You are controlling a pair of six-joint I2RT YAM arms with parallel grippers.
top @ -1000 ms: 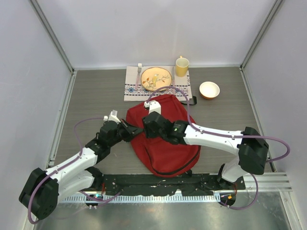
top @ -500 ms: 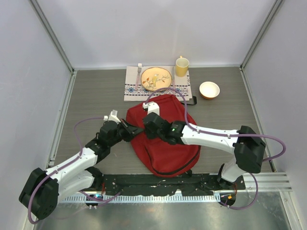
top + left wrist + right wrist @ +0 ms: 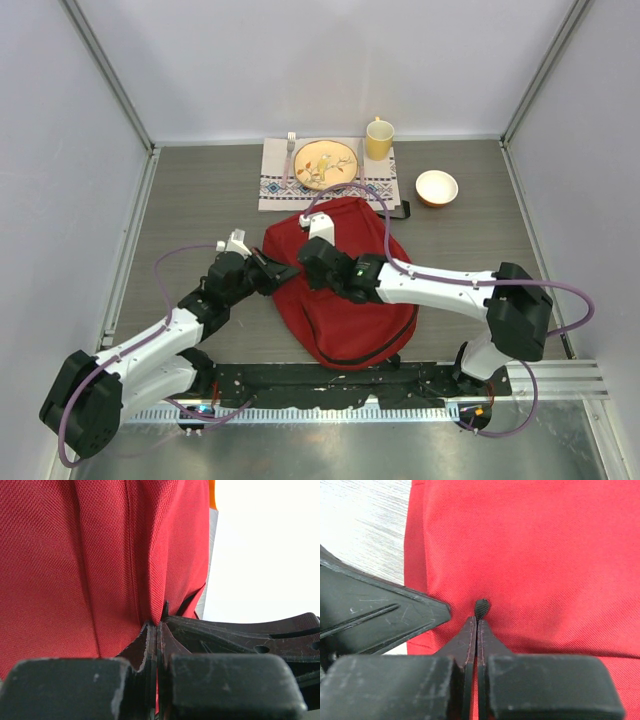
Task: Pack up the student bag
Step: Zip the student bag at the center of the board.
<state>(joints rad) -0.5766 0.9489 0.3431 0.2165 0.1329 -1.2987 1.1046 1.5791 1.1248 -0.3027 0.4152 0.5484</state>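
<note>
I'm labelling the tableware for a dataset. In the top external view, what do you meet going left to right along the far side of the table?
Fork → decorated plate → yellow mug → small bowl.

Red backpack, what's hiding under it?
Only the grey table and an edge of the placemat show around the backpack. Anything beneath is covered by its fabric.

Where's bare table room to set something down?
Bare tabletop at far left, between side wall and patterned cloth placemat, and at right, nearside of the small white bowl. Crowded centre: red fabric backpack, left gripper and right gripper shut on it.
</note>
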